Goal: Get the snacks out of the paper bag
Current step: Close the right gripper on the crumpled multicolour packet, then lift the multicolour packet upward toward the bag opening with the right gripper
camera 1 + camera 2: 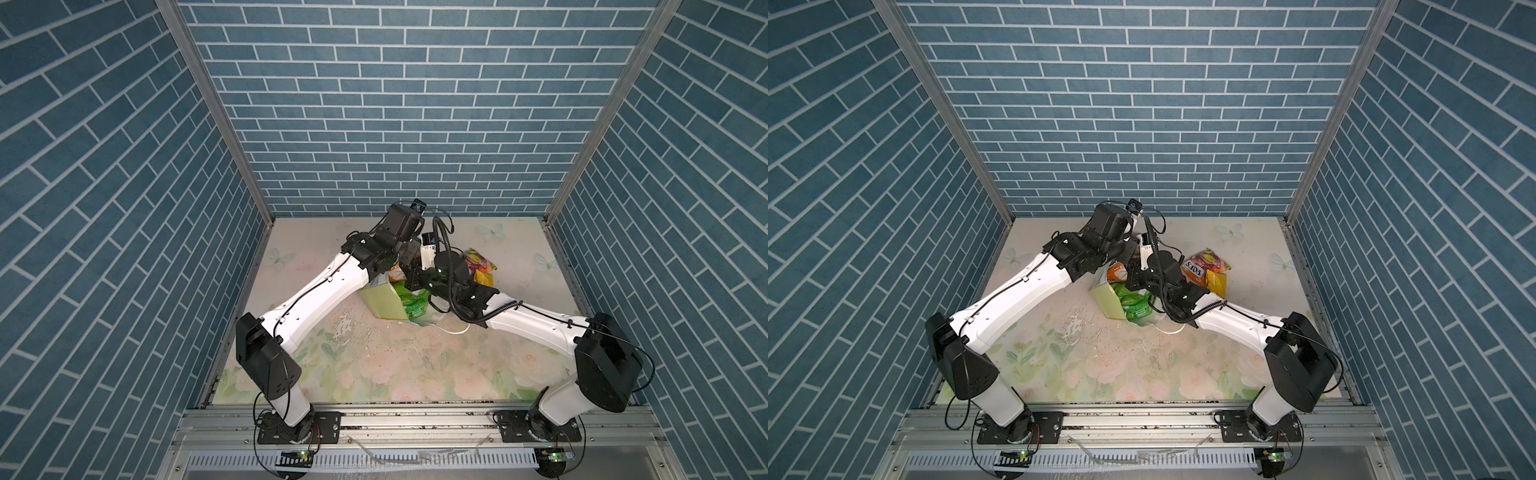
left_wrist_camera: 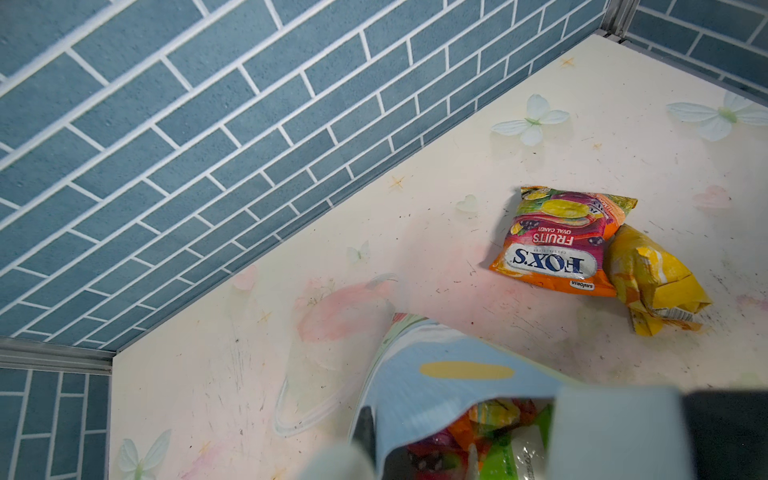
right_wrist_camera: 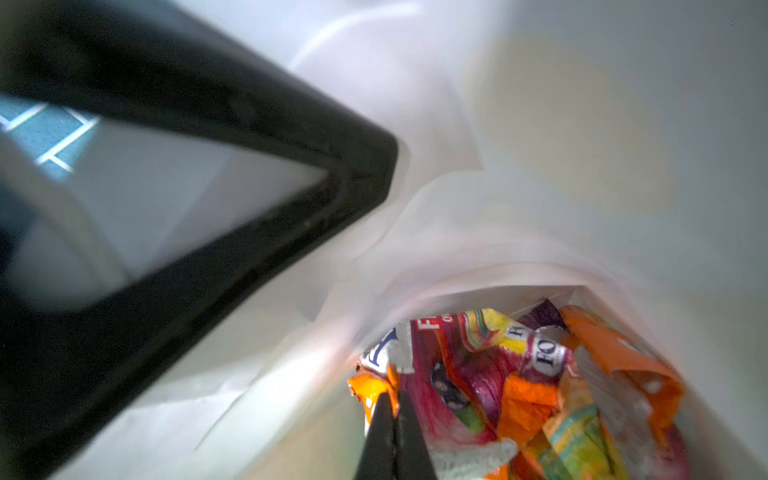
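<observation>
The paper bag [image 1: 380, 301] leans at the table's middle, its pale green side toward the front and a green packet [image 1: 1133, 303] in its mouth. My left gripper [image 2: 376, 453] is shut on the bag's blue painted wall [image 2: 449, 374] at the rim. My right gripper [image 3: 392, 436] is deep inside the white interior, shut on the orange corner of a FOX'S packet [image 3: 374, 386]. Several more snacks [image 3: 540, 395] are heaped beside it. Out on the table lie a FOX'S packet [image 2: 557, 241] and a yellow packet [image 2: 652, 282]. In both top views only the fingertips of both grippers are hidden.
Blue brick-pattern walls [image 1: 395, 124] close in the back and both sides. The flowered tabletop [image 1: 415, 365] stretches toward the front rail. A white cord handle [image 1: 455, 330] trails from the bag. A blurred black frame [image 3: 208, 187] crosses the right wrist view near the bag's rim.
</observation>
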